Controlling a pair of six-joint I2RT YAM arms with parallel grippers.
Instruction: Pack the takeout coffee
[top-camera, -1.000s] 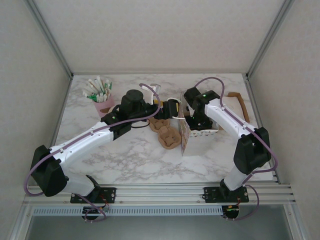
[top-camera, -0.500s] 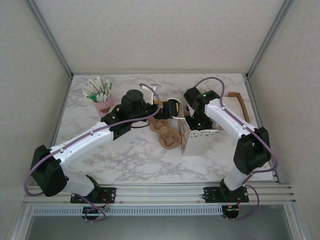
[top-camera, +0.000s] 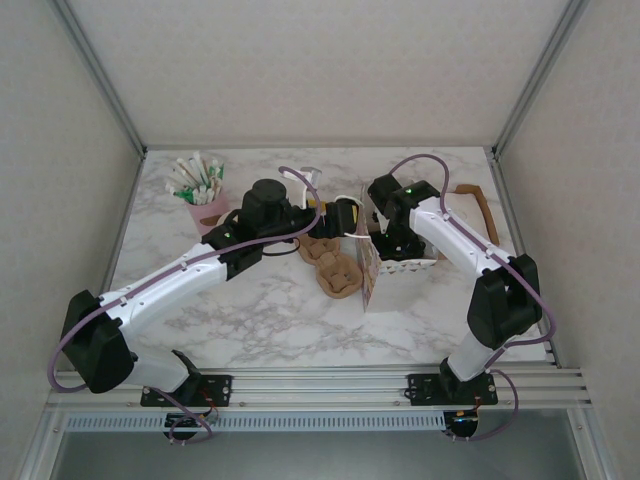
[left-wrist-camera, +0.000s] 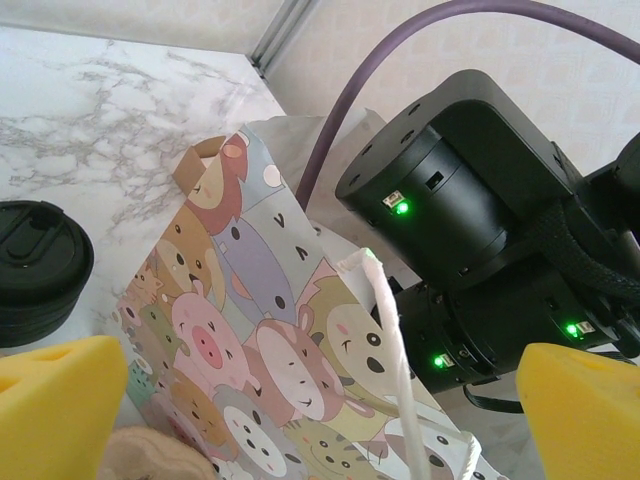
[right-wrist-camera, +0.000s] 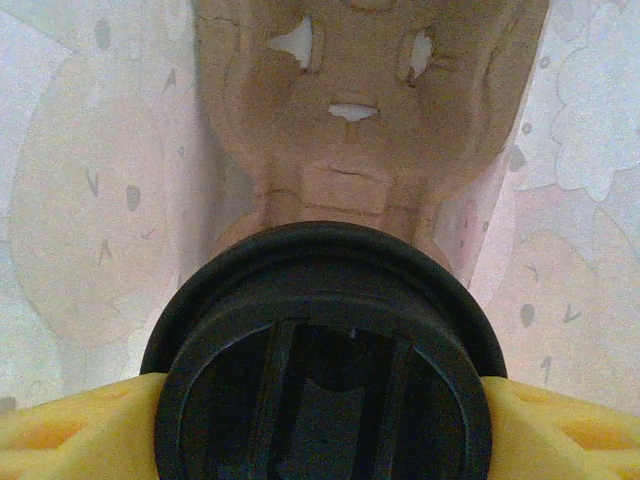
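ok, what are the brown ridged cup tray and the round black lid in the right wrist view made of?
Brown ridged cup tray: looks like moulded paper pulp, matte and fibrous, with rough-edged holes. Round black lid: probably plastic, smooth with a faint sheen and crisp moulded ribs.

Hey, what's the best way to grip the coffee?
Grip the coffee by its black lid, coming from over the top with pads on opposite sides of the rim, as the right end effector has it. The lid is round and faces the wrist, so that likely centres it.
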